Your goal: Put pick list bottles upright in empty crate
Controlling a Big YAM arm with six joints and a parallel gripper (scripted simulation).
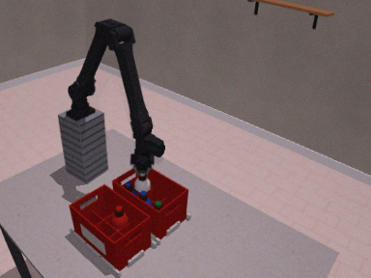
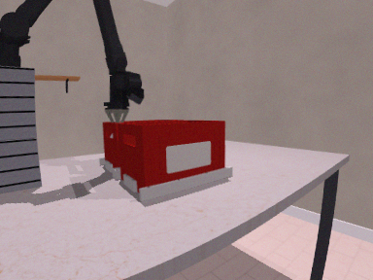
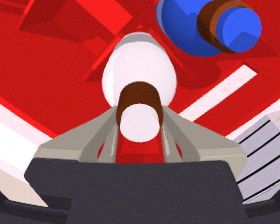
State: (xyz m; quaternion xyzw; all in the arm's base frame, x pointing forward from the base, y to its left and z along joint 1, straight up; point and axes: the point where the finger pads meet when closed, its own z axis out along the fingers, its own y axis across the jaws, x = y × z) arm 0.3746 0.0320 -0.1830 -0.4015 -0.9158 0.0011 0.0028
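The gripper [image 3: 140,136] is closed about a third of the way on the neck of a white-labelled bottle [image 3: 139,78], its grey fingers pressing either side just under the white cap. The bottle stands directly below the gripper, inside the receiving crate [image 1: 170,192], and the wrist view cannot settle whether its base rests on the crate floor or is raised a little. To do this step well, the arm should lower the bottle straight down along its own axis until the base rests on the crate floor, since a sideways pull while low would catch a divider and drag the loose crate across the worktop [image 2: 272,175]. A blue-labelled bottle [image 3: 194,25] stands just ahead and to the right of the gripper, another blue one lies further ahead, so the descent should not drift forward. The stocked crate [image 1: 103,227], holding one red-labelled bottle [image 1: 120,217], sits just beside the receiving crate; whether white belongs on the pick list cannot be judged, as the strip is not legible. The arm [image 1: 130,84] rises from its grey pedestal [image 1: 99,161], folds at a high elbow and drops steeply, the wrist pointing almost straight down over the crate.
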